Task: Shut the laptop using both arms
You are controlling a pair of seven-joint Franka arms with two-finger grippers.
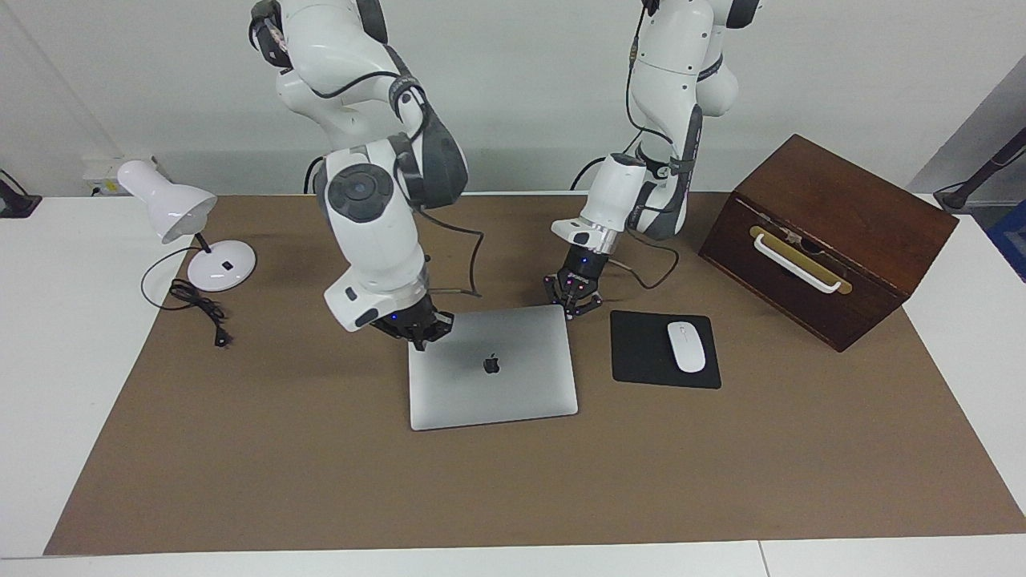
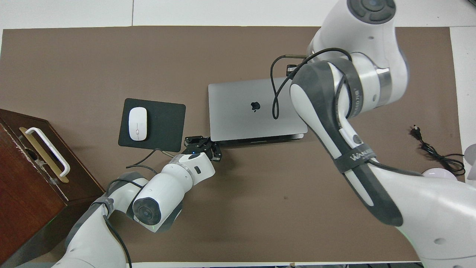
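Of my two arms only the left is down at the laptop (image 1: 490,367), which lies shut and flat at the centre of the facing view, lid up with the dark apple logo showing, on the brown mat (image 1: 321,465). In the overhead view it sits just right of centre in the frame, partly covered by my right arm.

My right gripper (image 1: 420,330) is at the laptop's upper left corner in the facing view, its tips raised well above the lid edge nearest my bases; it does not press on the metal. Its fingertips are brought together and it has hold of nothing. My left gripper (image 1: 574,303) is at the laptop's upper right corner in the same view, just off the edge, fingertips likewise together and gripping nothing. In the overhead view that gripper (image 2: 202,145) shows at the laptop's lower left corner.

Beside the laptop, right of it in the facing view, lies a black mouse pad (image 1: 641,353) with a white mouse (image 1: 686,346) on it. A dark wooden box (image 1: 834,240) with a white handle stands at the right of the frame. A white desk lamp (image 1: 188,228) stands at the upper left, its black cord (image 1: 200,308) coiled on the mat.
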